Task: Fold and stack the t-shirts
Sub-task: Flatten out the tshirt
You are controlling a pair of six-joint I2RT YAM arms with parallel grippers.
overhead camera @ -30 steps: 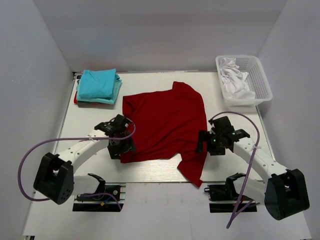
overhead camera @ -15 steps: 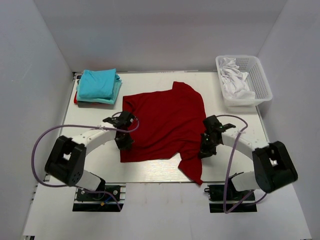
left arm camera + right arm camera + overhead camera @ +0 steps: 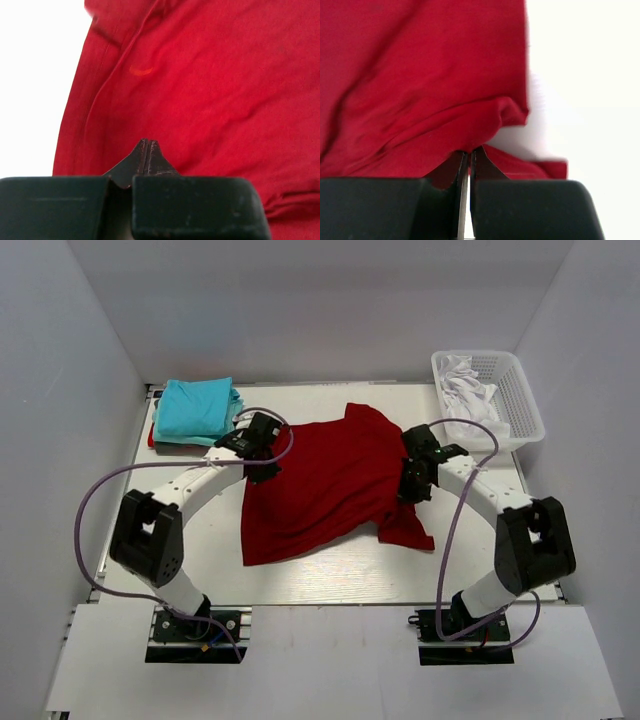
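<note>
While pinched shut on the red t-shirt [image 3: 320, 500], right hand [image 3: 413, 485] hauled its right side back, left hand shut but empty above the shirt; fold begun, near hem rumpled.

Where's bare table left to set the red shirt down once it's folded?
Widest bare table is the near strip between the red t-shirt and the front edge. A narrower strip runs behind it, between the turquoise stack and the basket. The middle is crowded: shirt, left arm and right arm.
</note>
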